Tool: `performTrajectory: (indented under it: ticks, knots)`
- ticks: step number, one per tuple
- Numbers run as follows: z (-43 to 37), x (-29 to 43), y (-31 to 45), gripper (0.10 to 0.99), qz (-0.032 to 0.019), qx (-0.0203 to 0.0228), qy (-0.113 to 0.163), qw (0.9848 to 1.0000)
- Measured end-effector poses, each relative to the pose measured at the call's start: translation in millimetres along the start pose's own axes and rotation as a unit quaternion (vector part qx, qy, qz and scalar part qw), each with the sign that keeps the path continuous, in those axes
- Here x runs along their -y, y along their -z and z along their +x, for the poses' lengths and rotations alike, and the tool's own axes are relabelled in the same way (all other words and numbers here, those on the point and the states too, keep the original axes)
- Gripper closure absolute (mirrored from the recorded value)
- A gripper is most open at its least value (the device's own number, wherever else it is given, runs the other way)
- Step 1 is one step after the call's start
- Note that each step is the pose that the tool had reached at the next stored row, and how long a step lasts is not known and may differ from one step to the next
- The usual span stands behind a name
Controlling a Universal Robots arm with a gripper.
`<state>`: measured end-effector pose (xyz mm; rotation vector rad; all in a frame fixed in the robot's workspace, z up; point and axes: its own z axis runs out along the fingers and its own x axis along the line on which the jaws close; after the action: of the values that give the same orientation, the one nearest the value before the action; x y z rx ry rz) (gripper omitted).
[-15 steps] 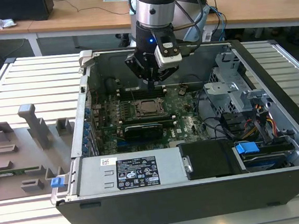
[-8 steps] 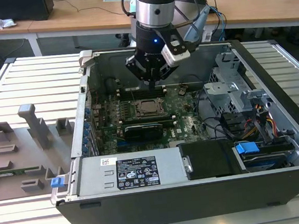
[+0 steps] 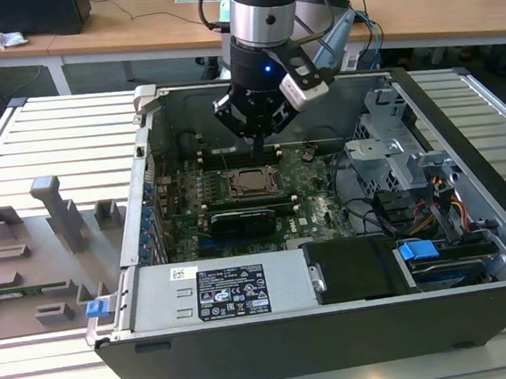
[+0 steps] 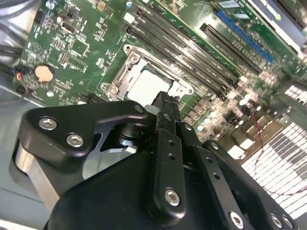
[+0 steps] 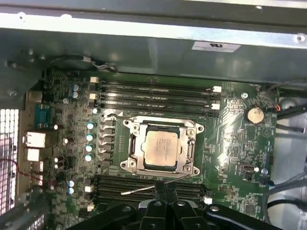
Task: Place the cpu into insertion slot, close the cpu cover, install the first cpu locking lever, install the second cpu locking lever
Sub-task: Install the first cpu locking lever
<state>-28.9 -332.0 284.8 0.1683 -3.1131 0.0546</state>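
The cpu (image 5: pixel 162 147) lies flat in the insertion slot (image 5: pixel 188 149) on the green motherboard, its dull silver top showing. The cpu cover (image 5: pixel 133 146) is down around it as a silver frame. A thin wire locking lever (image 5: pixel 139 190) sticks out at a slant beside the socket, close to my fingertips. Another lever (image 5: pixel 111 115) stands raised at the socket's back left corner. My gripper (image 5: pixel 166 190) hangs just above the board at the socket's edge, shut with nothing between its fingers. In the second wrist view the gripper (image 4: pixel 166 101) overlaps the cpu (image 4: pixel 147 85). In the exterior view the gripper (image 3: pixel 257 135) is over the socket (image 3: pixel 254 182).
Long black memory slots (image 5: pixel 156 91) flank the socket on both sides. The open case's walls (image 3: pixel 147 155) surround the board, with a power supply box (image 3: pixel 214 292) in front and a drive cage with cables (image 3: pixel 403 166) at the exterior view's right. A grey fixture tray (image 3: pixel 35 255) lies outside.
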Motion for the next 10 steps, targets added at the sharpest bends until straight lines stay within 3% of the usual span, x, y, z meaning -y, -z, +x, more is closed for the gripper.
performTrajectory:
  ticks: [7,10]
  knots:
    - [0.0,0.0,0.0,0.98,0.0016,0.0021,0.062,0.9981]
    - [0.0,0.0,0.0,0.98,0.0024,0.0032,0.095,0.9955]
